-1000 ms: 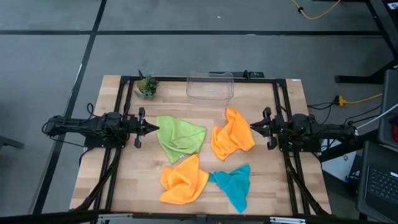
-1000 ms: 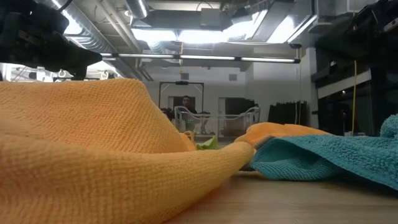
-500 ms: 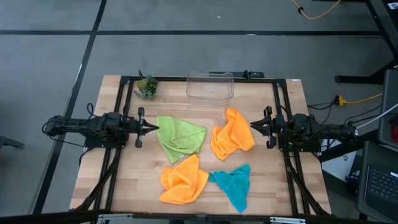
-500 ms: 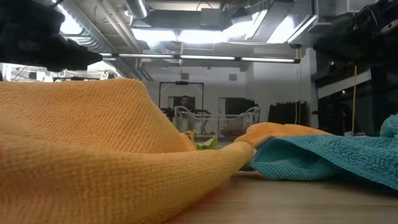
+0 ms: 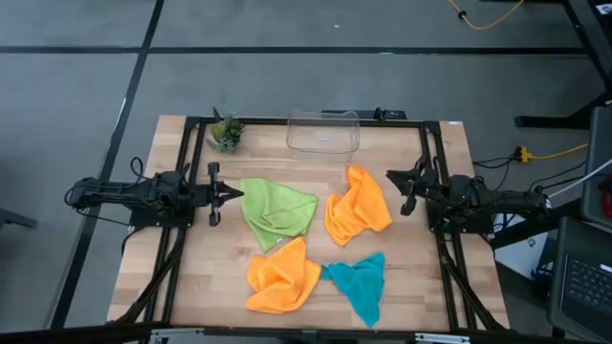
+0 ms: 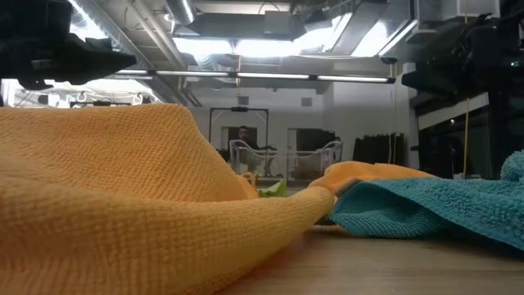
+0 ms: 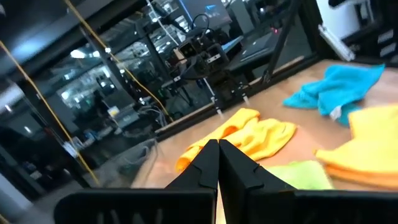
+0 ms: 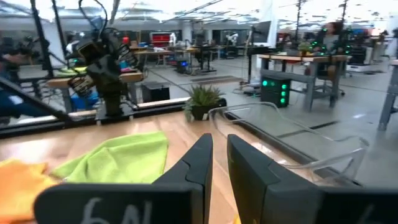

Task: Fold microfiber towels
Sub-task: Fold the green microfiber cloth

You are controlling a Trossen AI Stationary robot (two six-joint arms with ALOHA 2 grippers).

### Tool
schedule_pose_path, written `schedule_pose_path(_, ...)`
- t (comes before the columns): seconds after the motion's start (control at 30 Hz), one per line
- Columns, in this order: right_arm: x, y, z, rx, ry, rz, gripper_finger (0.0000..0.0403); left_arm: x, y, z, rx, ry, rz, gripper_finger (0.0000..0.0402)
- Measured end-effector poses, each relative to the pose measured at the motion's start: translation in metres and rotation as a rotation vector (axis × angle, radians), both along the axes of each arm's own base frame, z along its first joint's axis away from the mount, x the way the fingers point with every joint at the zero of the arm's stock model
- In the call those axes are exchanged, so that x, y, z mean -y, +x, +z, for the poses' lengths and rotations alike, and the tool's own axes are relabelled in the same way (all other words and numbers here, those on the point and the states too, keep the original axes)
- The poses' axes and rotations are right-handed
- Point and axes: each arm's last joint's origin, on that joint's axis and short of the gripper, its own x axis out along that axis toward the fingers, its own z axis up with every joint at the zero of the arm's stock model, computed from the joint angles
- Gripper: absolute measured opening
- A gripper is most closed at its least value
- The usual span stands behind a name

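Seen from above, four towels lie crumpled on the surface [image 5: 421,287] between two arms. One towel [image 5: 277,212] sits left of centre, another [image 5: 358,208] just to its right. Two more lie nearer the front edge: one [image 5: 282,277] at left, one [image 5: 359,284] touching it at right. Along the back edge stand a bin [image 5: 323,132] at centre and a plant [image 5: 226,133] to its left. The left gripper [image 5: 229,195] hovers beside the left towel; the right gripper [image 5: 402,191] beside the right one.
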Motion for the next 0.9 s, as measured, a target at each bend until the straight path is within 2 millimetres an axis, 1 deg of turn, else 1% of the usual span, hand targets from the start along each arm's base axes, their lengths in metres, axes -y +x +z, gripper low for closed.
schedule_pose_path(0.1,0.000,0.000,0.002,0.033,0.037,-0.001,0.0053,0.000,0.000,0.001,0.016,-0.038,-0.004,0.0000)
schedule_pose_path(0.23,0.000,0.000,0.003,0.047,0.045,0.000,0.0053,0.000,0.000,0.004,0.039,-0.041,-0.004,0.0000)
schedule_pose_path(0.43,0.000,0.000,0.003,0.046,0.040,0.000,0.0053,0.000,0.000,0.004,0.033,0.135,0.007,0.0000)
schedule_pose_path(0.63,0.000,0.000,0.000,0.019,0.041,-0.001,0.0053,0.000,0.000,0.005,0.046,0.083,-0.002,0.0000)
schedule_pose_path(0.7,0.000,0.000,0.001,0.028,0.038,-0.001,0.0053,0.000,-0.001,0.009,0.091,0.022,-0.008,0.0000)
schedule_pose_path(0.83,0.000,0.000,0.001,0.050,0.088,0.014,0.0053,0.000,-0.003,0.020,0.219,-0.207,-0.017,0.0000)
schedule_pose_path(0.9,-0.002,0.001,0.001,0.063,0.126,0.091,0.0053,-0.001,-0.004,0.024,0.271,-0.287,-0.002,0.0000)
